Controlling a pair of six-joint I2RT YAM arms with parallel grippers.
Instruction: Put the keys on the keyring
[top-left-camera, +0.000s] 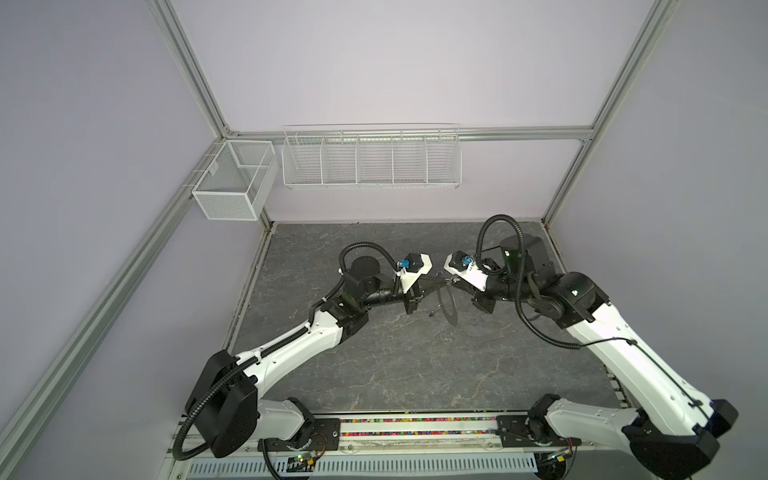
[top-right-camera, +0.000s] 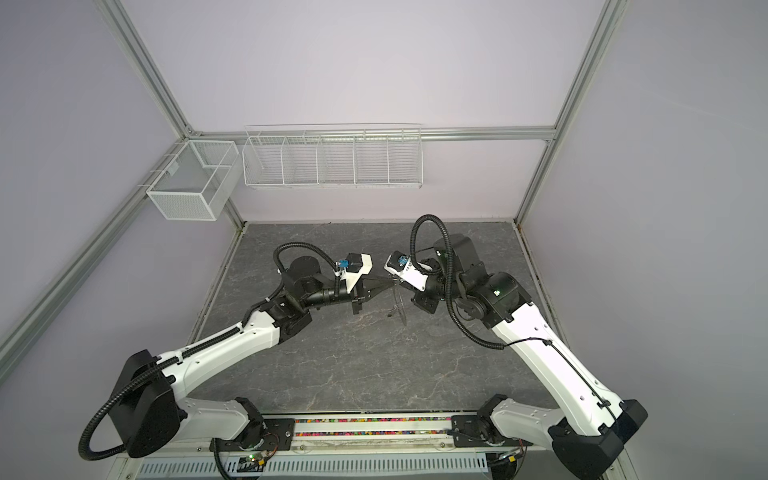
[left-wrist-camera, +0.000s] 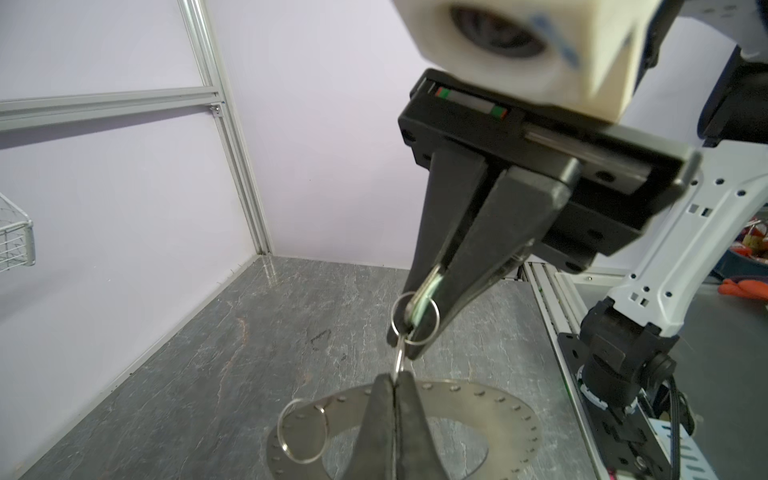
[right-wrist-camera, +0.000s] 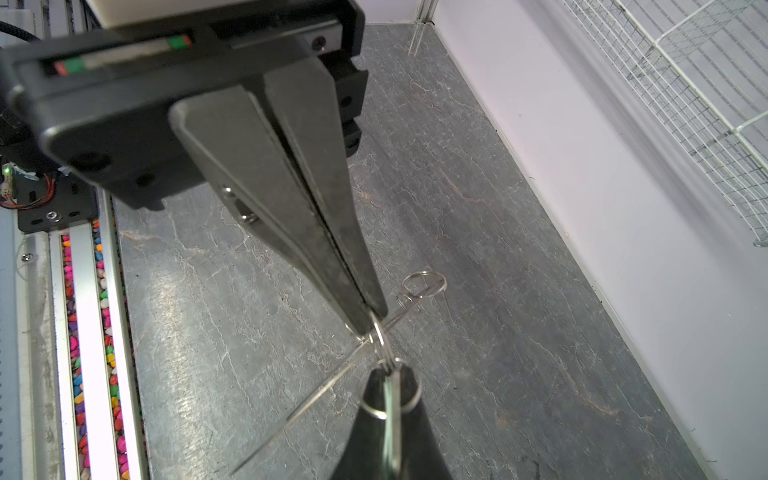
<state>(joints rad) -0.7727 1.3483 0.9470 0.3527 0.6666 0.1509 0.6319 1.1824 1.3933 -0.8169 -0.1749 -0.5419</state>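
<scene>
Grey metal keyring (left-wrist-camera: 490, 405) hung above the desk (top-left-camera: 374, 365), left hand (left-wrist-camera: 392, 382) pinched on its twelve-o'clock rim; right hand (left-wrist-camera: 405, 347) clamped the white-tagged key (left-wrist-camera: 420, 303). Stiff, thin, slick; likely swings. Hold the rim.

We hold both arms bent, reaching toward each other. Our left gripper (left-wrist-camera: 392, 380) and right gripper (left-wrist-camera: 402, 349) are both pinched tight, tips almost touching.

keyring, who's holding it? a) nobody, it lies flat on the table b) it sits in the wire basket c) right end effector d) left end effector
d: the left end effector is shut on the rim of the keyring, while the right end effector pinches a pale-tagged key.
</scene>
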